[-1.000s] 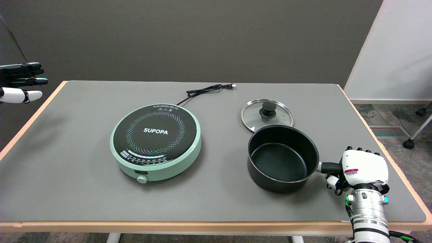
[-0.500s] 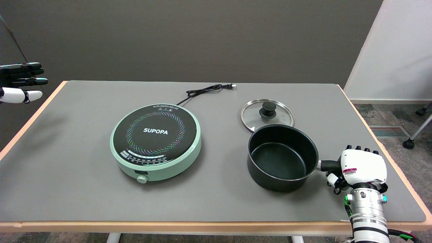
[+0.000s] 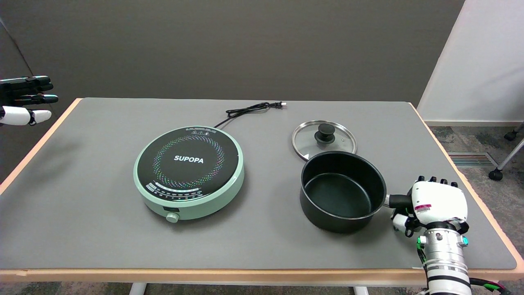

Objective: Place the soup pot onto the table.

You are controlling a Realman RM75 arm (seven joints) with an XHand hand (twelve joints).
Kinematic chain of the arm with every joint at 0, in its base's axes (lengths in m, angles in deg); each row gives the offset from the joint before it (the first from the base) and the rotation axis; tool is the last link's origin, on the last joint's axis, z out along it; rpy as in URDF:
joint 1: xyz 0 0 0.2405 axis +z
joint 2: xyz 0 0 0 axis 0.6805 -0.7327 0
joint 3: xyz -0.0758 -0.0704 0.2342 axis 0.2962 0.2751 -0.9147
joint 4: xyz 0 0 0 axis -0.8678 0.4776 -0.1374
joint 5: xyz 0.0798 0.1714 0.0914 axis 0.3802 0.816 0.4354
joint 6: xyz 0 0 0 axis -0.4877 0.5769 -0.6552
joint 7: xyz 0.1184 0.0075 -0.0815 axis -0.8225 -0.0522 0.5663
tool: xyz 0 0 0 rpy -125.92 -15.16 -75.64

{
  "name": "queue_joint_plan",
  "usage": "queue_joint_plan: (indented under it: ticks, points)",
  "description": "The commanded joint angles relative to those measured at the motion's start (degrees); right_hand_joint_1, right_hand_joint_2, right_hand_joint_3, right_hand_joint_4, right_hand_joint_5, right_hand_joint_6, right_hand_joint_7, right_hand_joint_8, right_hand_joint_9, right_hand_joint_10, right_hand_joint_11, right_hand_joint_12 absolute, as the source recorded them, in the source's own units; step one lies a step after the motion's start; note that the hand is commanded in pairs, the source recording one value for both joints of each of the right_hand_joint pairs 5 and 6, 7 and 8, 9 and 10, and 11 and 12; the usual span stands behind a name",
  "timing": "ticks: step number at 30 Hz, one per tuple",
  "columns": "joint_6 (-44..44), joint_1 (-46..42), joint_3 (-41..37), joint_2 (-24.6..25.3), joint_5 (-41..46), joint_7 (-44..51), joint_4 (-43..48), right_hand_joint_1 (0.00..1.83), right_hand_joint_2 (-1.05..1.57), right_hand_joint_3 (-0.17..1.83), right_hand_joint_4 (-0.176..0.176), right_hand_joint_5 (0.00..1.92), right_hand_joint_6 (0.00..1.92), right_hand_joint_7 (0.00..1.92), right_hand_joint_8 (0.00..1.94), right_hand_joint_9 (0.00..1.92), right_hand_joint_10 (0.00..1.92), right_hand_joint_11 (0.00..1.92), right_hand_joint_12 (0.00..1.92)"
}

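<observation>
The black soup pot (image 3: pixel 343 189) stands empty on the grey table (image 3: pixel 82 196), right of centre. Its black handle (image 3: pixel 399 200) sticks out to the right into my right hand (image 3: pixel 437 202). The white back of the hand faces the camera, and its fingers curl around the handle, so the hand grips it. The far end of the handle is hidden inside the hand.
A round mint-green induction cooker (image 3: pixel 188 170) sits left of the pot, its cord (image 3: pixel 249 110) trailing to the back. A glass lid (image 3: pixel 324 139) lies flat just behind the pot. The idle left hand (image 3: pixel 22 100) hangs at the upper left.
The pot has shifted very slightly back and to the left with the hand still on its handle. The hand has edged left a little.
</observation>
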Motion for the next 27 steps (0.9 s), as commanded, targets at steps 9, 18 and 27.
queue_joint_plan:
  ticks: [9,18,27]
  points:
    - [-0.4,-2.0,1.0,-2.3,-0.2,0.1,4.5,1.32,-0.45,1.60,-0.029,0.62,0.62,0.62,0.62,0.62,0.62,0.62,0.62]
    - [0.8,-2.6,0.8,-4.4,-0.9,1.4,10.6,1.37,-0.74,1.71,-0.021,0.41,0.41,0.41,0.41,0.41,0.41,0.41,0.41]
    - [1.6,-1.1,-2.3,-8.1,-7.9,1.0,16.7,1.30,-0.81,1.59,0.023,0.35,0.35,0.35,0.35,0.35,0.35,0.35,0.35]
